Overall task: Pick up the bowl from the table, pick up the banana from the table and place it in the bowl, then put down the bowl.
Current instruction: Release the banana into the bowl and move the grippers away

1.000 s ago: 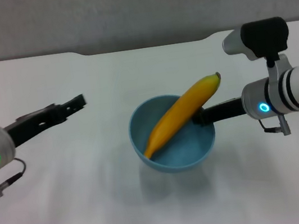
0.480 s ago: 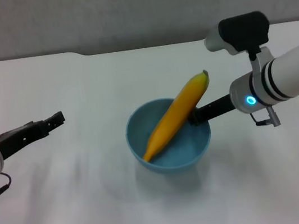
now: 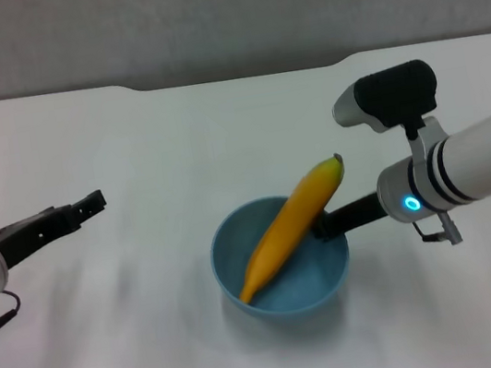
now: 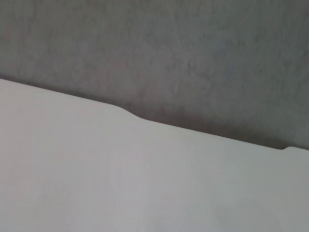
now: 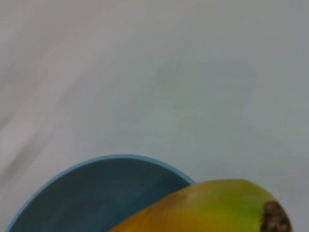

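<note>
The light-blue bowl (image 3: 312, 276) is at the middle of the white table (image 3: 159, 347). It sits low over the tabletop, and I cannot tell whether it touches. The yellow banana (image 3: 289, 225) lies slanted in it, its dark tip sticking out over the far right rim. My right gripper (image 3: 331, 224) is shut on the bowl's right rim. The right wrist view shows the bowl's rim (image 5: 96, 193) and the banana's tip end (image 5: 207, 208). My left gripper (image 3: 90, 205) is open and empty, off to the left and well clear of the bowl.
The table's notched far edge (image 3: 238, 77) meets a grey wall. The left wrist view shows only bare tabletop (image 4: 120, 183) and that wall.
My right gripper has carried the bowl with the banana nearer and lower, and its shadow has closed up beneath it. My left arm drew back to the left, then held still.
</note>
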`<state>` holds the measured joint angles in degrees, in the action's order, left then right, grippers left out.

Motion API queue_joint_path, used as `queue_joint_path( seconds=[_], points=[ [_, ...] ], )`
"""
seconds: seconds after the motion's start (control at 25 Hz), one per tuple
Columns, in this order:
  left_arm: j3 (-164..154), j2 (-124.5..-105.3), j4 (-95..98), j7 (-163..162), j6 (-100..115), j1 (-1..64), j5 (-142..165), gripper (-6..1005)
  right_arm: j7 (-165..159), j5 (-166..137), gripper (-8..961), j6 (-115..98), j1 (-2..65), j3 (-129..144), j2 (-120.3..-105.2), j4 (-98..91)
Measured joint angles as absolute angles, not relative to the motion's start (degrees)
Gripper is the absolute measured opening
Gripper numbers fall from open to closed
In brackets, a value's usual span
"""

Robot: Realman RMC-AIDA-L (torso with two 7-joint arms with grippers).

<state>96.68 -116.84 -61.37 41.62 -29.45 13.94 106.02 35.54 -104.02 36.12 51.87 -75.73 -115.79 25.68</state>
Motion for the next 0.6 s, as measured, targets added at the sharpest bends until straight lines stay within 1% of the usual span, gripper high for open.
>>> queue_joint_path(
  seconds=[0.44, 0.6],
  points=[
    [96.59, -116.85, -60.65, 42.33, -29.45, 14.26, 105.89, 837, 37.06, -102.61, 36, 34.49, 50.83, -74.38, -115.59, 25.89],
    [96.35, -116.96, -60.9, 43.07, -29.53, 13.99, 105.79, 837, 37.91, -102.63, 102, 32.79, 48.69, -74.43, -115.46, 28.45]
  ],
)
